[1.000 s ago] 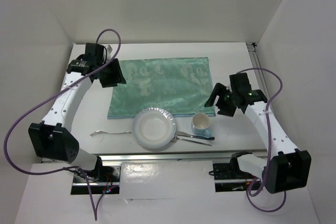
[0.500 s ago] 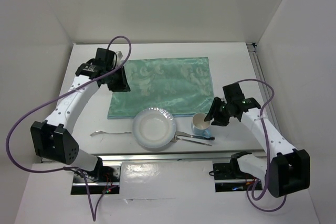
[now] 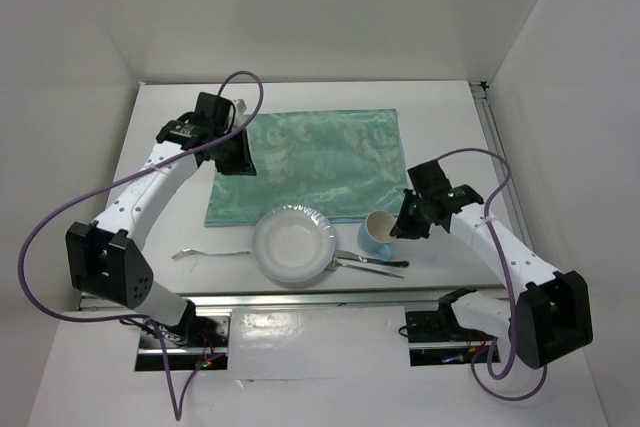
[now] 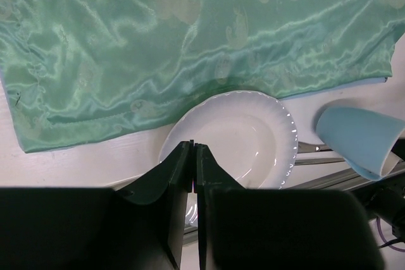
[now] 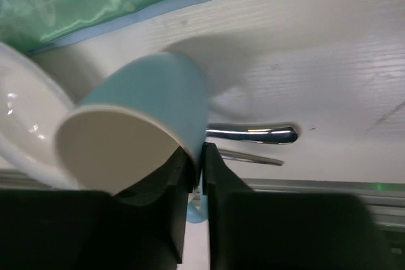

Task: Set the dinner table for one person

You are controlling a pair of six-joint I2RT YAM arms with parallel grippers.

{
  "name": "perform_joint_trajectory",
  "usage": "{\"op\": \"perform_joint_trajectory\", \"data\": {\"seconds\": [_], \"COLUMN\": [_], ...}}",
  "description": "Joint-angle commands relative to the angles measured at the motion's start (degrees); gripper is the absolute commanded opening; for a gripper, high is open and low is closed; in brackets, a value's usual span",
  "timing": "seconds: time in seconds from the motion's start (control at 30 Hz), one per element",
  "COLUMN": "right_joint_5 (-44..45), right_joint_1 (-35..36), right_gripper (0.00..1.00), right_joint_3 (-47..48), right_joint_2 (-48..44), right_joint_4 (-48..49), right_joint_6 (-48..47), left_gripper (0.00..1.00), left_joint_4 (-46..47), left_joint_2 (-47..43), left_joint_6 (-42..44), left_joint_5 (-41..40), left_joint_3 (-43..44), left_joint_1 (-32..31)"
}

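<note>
Cup tilted, rim pinched in right claw, just right of plate on counter. Left claw closed tight, holding nthg, over left edge of mat.

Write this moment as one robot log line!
right hand: shut on tilted blue cup | left hand: shut, empty, over edge of green mat | white plate: at mat's near edge

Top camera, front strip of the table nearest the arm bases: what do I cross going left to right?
fork → white plate → blue cup. The cutlery runs from the plate's right edge to past the cup, so it has no clear place in the order.
</note>
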Motion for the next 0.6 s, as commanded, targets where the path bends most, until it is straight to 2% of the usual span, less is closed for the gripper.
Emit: {"op": "perform_joint_trajectory", "data": {"seconds": [0.0,0.07,0.2,0.3,0.4,0.43,0.57], "right_joint_5": [6.82,9.02,10.26,12.27,14.56,14.57,17.81], "right_joint_1": [1.6,2.13,2.13,2.13,2.13,2.13,0.82], "right_gripper": [0.09,0.0,0.0,0.0,0.0,0.0,0.0], "right_joint_3": [1.01,2.85,10.14,19.97,29.91,32.28,48.51], "right_joint_2": [1.37,0.76,-1.45,0.65,6.97,9.17,22.7], "right_joint_4": [-0.64,-3.88,-7.66,-11.96,-13.65,-13.65,-13.65], "right_joint_6": [2.48,3.97,3.72,2.49,-0.84,-1.9,-5.6], "left_gripper": [0.22,0.22,0.2,0.2,0.28,0.4,0.5], "left_joint_4": [1.24,1.24,0.54,-0.08,-0.08,0.53,1.24], "left_joint_2": [0.75,0.75,0.75,0.23,-1.52,-1.53,-4.69], "left_joint_6": [0.0,0.0,0.52,0.53,-0.09,-0.79,-2.98], "left_joint_5": [-0.25,0.27,0.27,0.27,-0.95,-0.96,-2.71], "left_joint_3": [1.75,2.36,3.6,4.83,4.83,3.96,-0.35], "left_joint_1": [-0.18,-0.18,-0.18,-0.18,-0.18,-0.18,-0.71]}}
